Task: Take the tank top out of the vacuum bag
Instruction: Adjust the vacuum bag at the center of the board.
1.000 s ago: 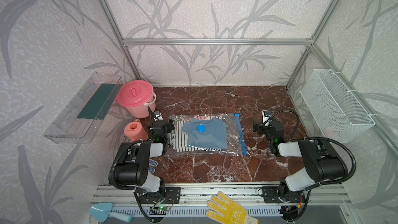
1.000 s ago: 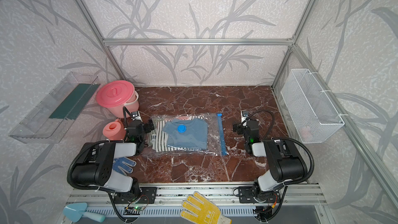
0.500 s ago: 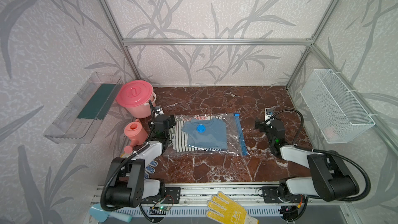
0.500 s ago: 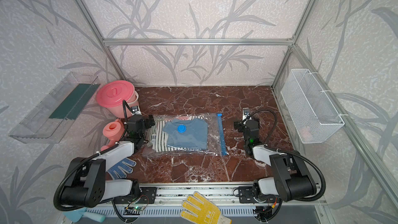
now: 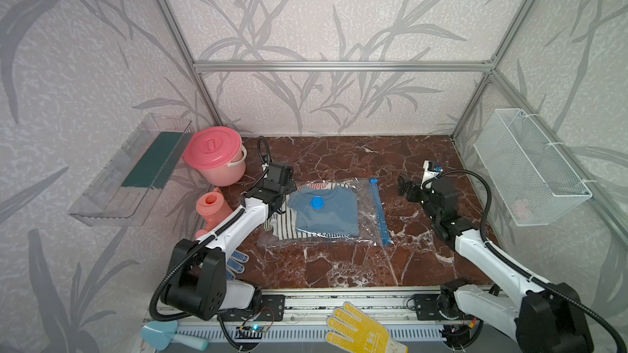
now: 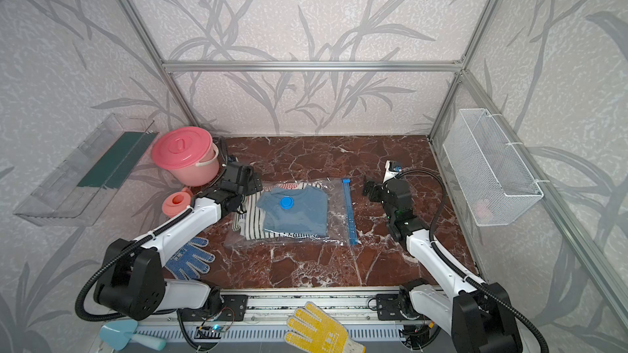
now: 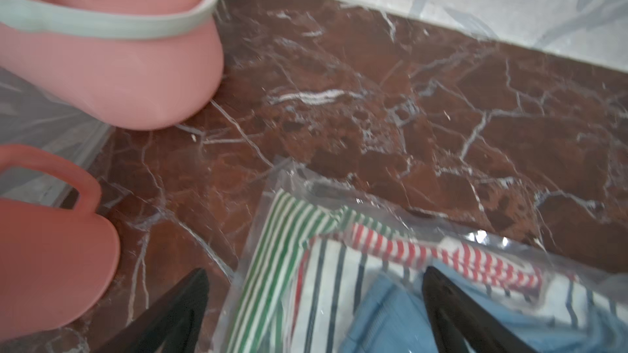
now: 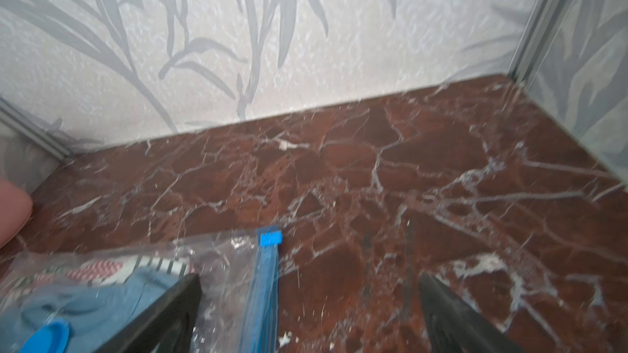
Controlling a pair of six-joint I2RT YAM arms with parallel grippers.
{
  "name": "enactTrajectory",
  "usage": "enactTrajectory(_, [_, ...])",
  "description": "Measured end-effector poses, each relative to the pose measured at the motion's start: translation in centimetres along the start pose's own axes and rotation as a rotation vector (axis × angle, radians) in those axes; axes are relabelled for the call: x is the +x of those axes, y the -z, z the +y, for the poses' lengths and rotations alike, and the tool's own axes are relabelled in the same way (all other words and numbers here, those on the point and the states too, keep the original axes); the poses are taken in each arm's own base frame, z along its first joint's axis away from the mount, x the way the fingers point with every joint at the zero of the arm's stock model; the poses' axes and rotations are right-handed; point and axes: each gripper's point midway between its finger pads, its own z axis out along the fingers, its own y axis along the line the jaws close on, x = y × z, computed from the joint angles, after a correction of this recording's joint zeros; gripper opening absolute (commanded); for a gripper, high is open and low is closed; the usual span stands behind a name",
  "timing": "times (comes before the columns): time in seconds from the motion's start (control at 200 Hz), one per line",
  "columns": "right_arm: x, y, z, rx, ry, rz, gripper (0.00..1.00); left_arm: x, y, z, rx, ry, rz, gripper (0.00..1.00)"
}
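- Placement: the vacuum bag [image 5: 365, 198] lies flat in the middle of the table [image 5: 339, 157]. Its round valve cap [image 5: 316, 202] faces up, and its blue zip strip [image 5: 379, 212] runs along the edge nearest the right arm. That is likely the side meant to be opened.
- Clothes sit folded inside the bag, a blue garment [image 5: 326, 222] on top of striped pieces [image 5: 280, 227]. I cannot tell which one is the tank top, but nothing is out of the bag yet.
- Left fingers [image 7: 176, 310] are spread wide and hold nothing. In the wrist view one hangs over bare table and the other over the bag's closed end, near the pink bucket [image 5: 215, 156]. They are probably there to pin or pinch that end while the zip side is worked.
- Right fingers [image 8: 163, 314] are also spread and empty. They hang high over bare table to the right of the strip, which looks like lining up on the zip. They do not touch the plastic.
- Change from a second ago: both arms have stretched forward out of a tucked, elbows-up pose.
  - The left fingers have travelled toward the bag's far corner.
  - The right fingers have mainly risen.
  - The bag and clothes have not shifted, and both pairs of fingers are as wide apart as before.
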Motion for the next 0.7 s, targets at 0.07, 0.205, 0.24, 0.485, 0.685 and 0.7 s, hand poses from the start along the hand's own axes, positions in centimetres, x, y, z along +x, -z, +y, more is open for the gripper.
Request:
enactTrajectory(0.07, [2.3,-0.2,0.3,-0.029,-0.017,0.098,0.99,1.4,0.3,-1.0,0.036,-0.017,0.049,0.97])
enactTrajectory(0.205, [6.2,-0.6,1.4,-0.1,-0.041,0.274,1.0,3.1,0.8,-2.6,0.095,-0.031,0.108,0.95])
enactTrajectory(0.24, [7.0,-0.7,1.6,-0.115,-0.047,0.31,0.99,3.4,0.8,-2.9,0.105,-0.033,0.12,0.95])
enactTrajectory(0.485, [11.0,-2.5,3.8,-0.225,-0.107,0.524,0.7,5.3,0.5,-4.0,0.142,-0.035,0.19,0.95])
enactTrajectory(0.685, [12.6,-4.1,5.5,-0.28,-0.131,0.616,0.44,5.6,0.9,-3.9,0.154,-0.018,0.198,0.95])
enactTrajectory(0.7, [12.8,-4.1,5.6,-0.281,-0.132,0.622,0.41,5.6,1.0,-3.9,0.155,-0.016,0.197,0.95])
